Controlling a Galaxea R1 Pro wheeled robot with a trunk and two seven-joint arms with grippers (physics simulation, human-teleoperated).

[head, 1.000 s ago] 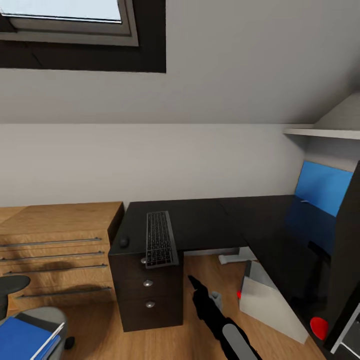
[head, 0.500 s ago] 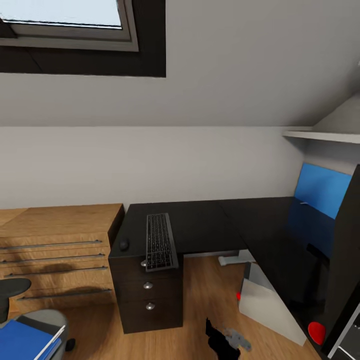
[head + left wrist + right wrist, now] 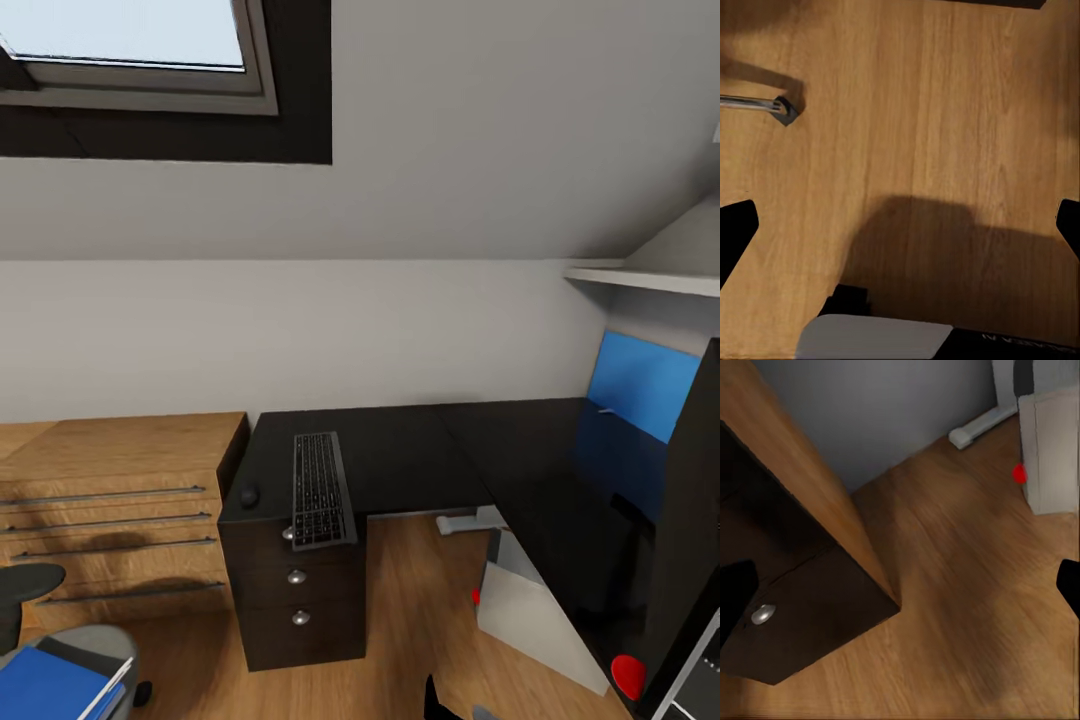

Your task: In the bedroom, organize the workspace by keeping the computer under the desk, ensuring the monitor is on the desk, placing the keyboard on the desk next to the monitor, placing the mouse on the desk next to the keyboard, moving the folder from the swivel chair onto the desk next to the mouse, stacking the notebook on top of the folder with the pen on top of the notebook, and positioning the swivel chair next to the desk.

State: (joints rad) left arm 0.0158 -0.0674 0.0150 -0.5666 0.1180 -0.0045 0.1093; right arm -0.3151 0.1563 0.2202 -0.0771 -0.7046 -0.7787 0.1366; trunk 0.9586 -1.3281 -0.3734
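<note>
Head view: one keyboard (image 3: 322,490) on desk (image 3: 420,455); both claws apparently apart, empty

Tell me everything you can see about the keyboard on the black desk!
The keyboard is flat, long and narrow, dark grey with rows of black keys. It lies flat on the black desk, above the drawer unit, with its long side running from front to back. Its near end pokes a little past the desk's front edge. A small dark round thing sits apart from it on the side toward the wooden shelf unit. Nothing is holding it.
</note>
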